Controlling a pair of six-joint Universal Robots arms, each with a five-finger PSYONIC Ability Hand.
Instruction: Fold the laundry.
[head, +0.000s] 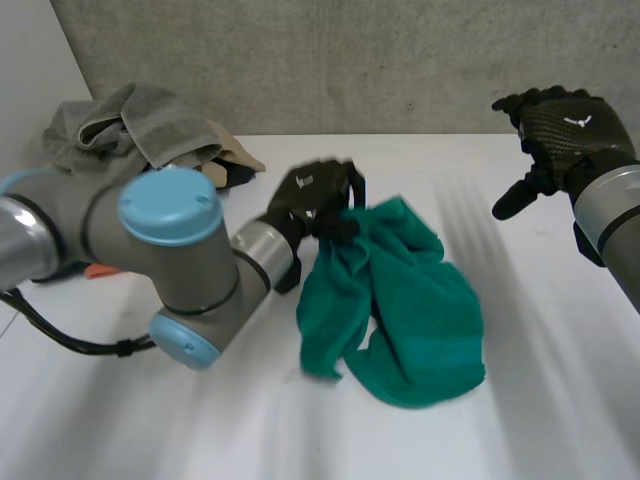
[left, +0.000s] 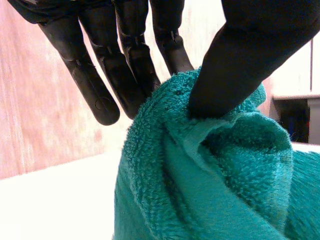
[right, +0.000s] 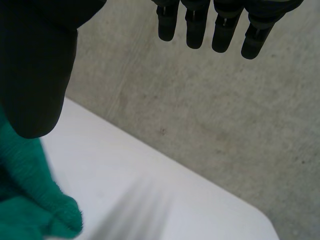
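My left hand (head: 312, 196) pinches the far edge of the green towel (head: 410, 320) between thumb and fingers, with the cloth bunched at the fingertips. From that grip the towel trails toward the near right, its long axis running away from the hand and down onto the white table (head: 560, 420). My right hand (head: 558, 125) hovers at the far right, fingers relaxed, empty and apart from the cloth. I judge it must come in leftward to take a free edge. A grey laundry pile (head: 120, 130) sits far left, below a concrete wall (head: 350, 60).
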